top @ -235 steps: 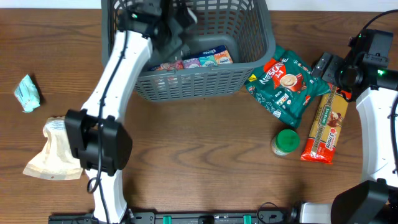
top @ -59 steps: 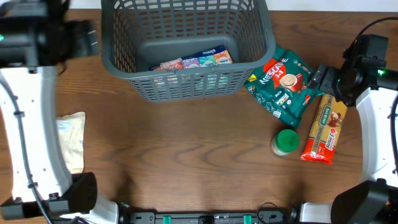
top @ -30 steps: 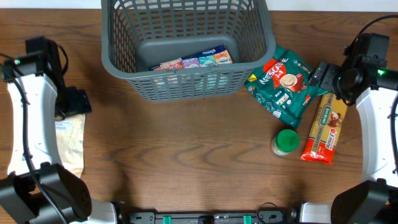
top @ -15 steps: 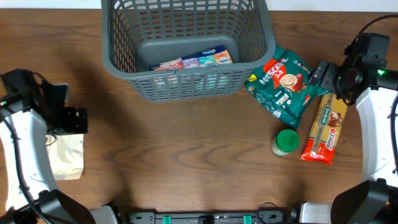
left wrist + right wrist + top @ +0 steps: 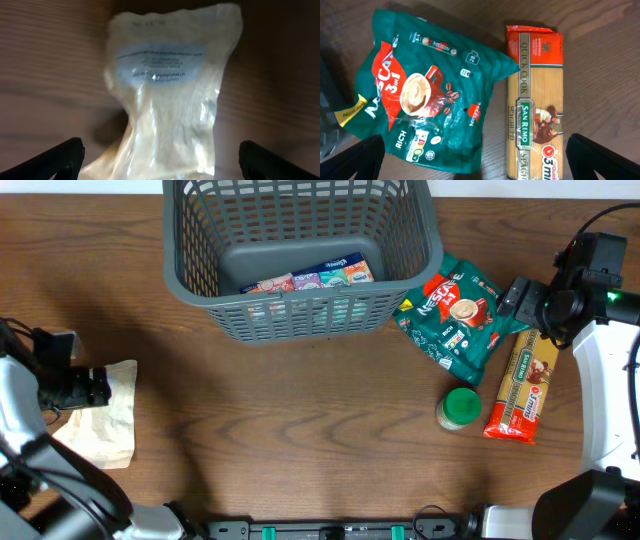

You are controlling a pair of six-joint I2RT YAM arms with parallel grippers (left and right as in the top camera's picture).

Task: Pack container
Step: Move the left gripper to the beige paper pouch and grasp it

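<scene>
Dark brown wooden table (image 5: pixel 300 430) fills the overhead view, with a pale strip past its far edge. The widest bare stretch runs from my left gripper (image 5: pixel 92 384) across to the right-hand groceries, all along the near side of the container (image 5: pixel 300 315); I see nothing lying in that lane.

The container sits against the far edge, between the two grippers and well apart from the left one, its back wall cut off by the top of the picture. I count one multicoloured carton (image 5: pixel 312 279) inside it, lying flat against the near wall.

The left gripper is close to the table's left edge, fingers spread wide. In the wrist view one pale pouch (image 5: pixel 170 105) lies directly under it, between the two fingertips, blurred. I cannot tell whether the fingers touch the table.

The right gripper (image 5: pixel 479 160) also stands apart, holding nothing. Below it lie one green coffee bag (image 5: pixel 425 100) and one orange spaghetti pack (image 5: pixel 535 105), side by side, the bag's edge touching the pack. The bag's far corner lies just beside the container's right front corner. One green-lidded jar (image 5: pixel 461 408) stands just beside the pack's near end, on the side away from the right gripper.

Count: one container, one carton, one pouch, one bag, one pack, one jar.
</scene>
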